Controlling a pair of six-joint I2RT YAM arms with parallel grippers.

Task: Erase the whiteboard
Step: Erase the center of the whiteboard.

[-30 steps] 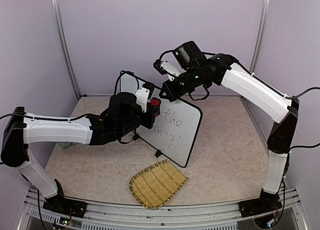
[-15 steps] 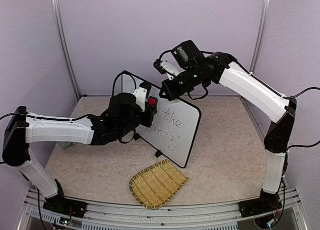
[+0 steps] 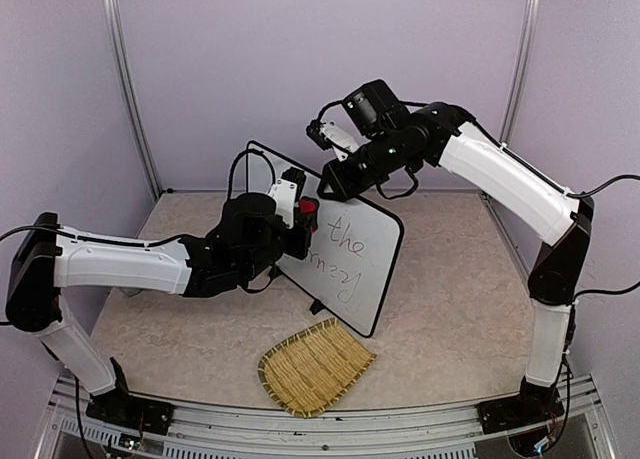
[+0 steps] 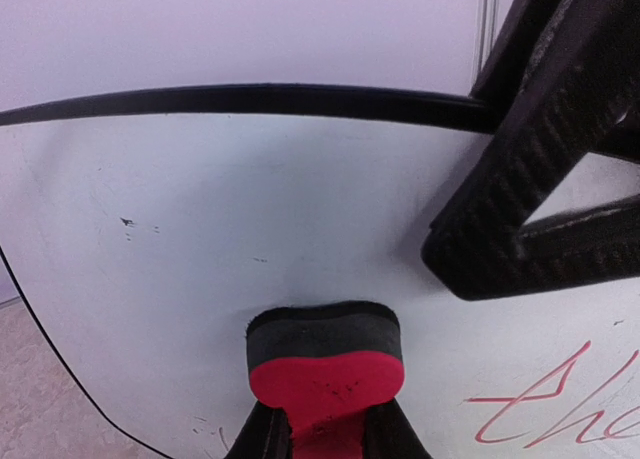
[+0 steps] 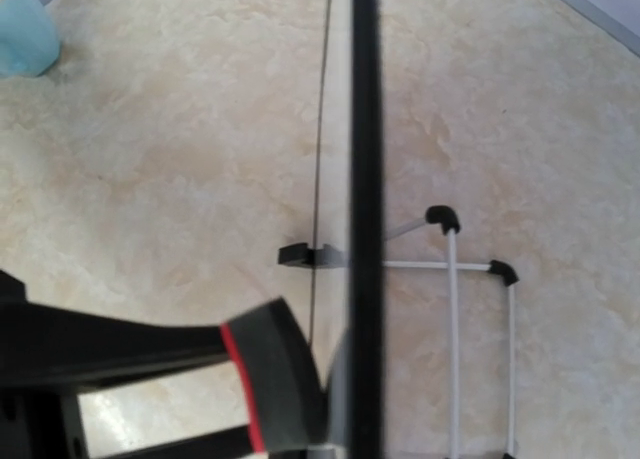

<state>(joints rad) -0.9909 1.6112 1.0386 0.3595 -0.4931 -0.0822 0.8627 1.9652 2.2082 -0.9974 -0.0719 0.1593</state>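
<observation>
The whiteboard [image 3: 365,259] stands tilted on the table with handwriting [image 3: 343,247] across its middle. My left gripper [image 3: 303,221] is shut on a red eraser [image 3: 308,208] with a dark felt face. In the left wrist view the eraser [image 4: 325,351] sits tilted against the whiteboard [image 4: 200,229], left of the red handwriting [image 4: 560,409]. My right gripper [image 3: 328,186] sits at the board's top rim, and one black finger [image 4: 530,169] lies over the rim. It does not clamp the rim. The right wrist view looks down along the rim [image 5: 365,179], with the eraser [image 5: 275,379] beside it.
A woven straw mat [image 3: 315,367] lies at the front of the table, just below the board's foot [image 3: 316,306]. A wire stand [image 5: 452,269] props the board from behind. A pale blue cup [image 5: 20,29] stands on the table to the left.
The eraser has shifted slightly on the board's upper left part, up and then back down. The right arm has hardly moved.
</observation>
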